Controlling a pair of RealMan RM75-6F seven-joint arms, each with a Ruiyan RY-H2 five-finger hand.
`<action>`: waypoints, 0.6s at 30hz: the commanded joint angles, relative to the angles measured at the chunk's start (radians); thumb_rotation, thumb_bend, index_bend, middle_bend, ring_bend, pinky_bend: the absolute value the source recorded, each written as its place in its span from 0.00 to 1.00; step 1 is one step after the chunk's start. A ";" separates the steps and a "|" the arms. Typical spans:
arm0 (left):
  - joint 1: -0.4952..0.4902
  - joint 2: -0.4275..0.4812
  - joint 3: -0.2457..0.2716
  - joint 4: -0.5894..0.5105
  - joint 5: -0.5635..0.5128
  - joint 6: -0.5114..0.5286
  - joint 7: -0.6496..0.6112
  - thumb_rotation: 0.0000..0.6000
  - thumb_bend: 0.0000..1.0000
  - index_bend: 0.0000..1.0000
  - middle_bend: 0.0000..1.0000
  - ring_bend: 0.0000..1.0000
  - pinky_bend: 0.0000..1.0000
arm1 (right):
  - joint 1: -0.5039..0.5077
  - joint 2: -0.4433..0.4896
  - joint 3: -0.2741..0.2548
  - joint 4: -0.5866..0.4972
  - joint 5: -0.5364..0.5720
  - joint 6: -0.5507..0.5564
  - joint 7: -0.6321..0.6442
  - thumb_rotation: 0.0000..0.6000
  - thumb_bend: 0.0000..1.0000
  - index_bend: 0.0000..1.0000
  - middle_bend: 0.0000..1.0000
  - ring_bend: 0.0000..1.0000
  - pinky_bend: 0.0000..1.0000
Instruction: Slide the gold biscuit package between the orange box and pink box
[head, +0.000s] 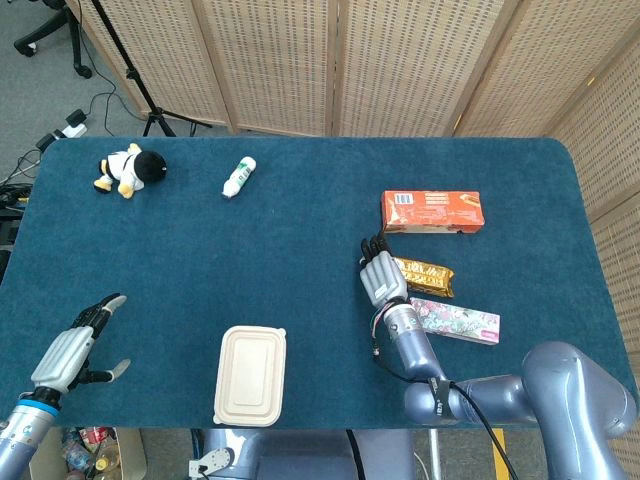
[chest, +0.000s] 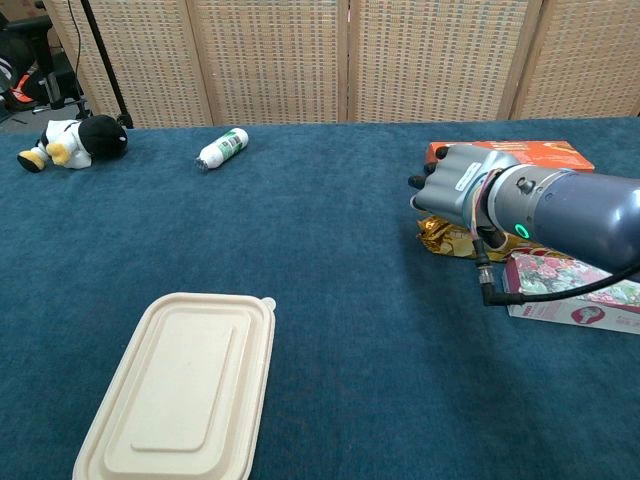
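Blue felt covers the bench. On it the crinkled gold foil biscuit package lies between the flat orange cardboard box and the pink floral box. Beside its left end is the right hand, fingers straight, grasping nothing. Low left, the left hand is released, fingers spread. A beige lidded pulp food container sits closed, its contents hidden.

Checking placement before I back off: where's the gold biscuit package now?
Head view, right side: the gold biscuit package lies between orange box and pink box.
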 joint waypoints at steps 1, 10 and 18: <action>0.000 0.000 0.000 -0.001 -0.001 0.000 0.002 1.00 0.29 0.00 0.00 0.00 0.00 | 0.012 0.002 0.017 -0.013 -0.001 0.008 -0.004 1.00 0.31 0.17 0.00 0.00 0.00; 0.001 0.002 -0.001 -0.002 0.000 0.003 -0.008 1.00 0.29 0.00 0.00 0.00 0.00 | 0.050 -0.027 0.052 -0.034 0.015 0.031 -0.035 1.00 0.31 0.17 0.00 0.00 0.00; 0.003 0.001 0.001 0.002 0.001 0.004 -0.009 1.00 0.29 0.00 0.00 0.00 0.00 | 0.070 -0.078 0.069 0.041 -0.035 0.001 -0.002 1.00 0.31 0.17 0.00 0.00 0.00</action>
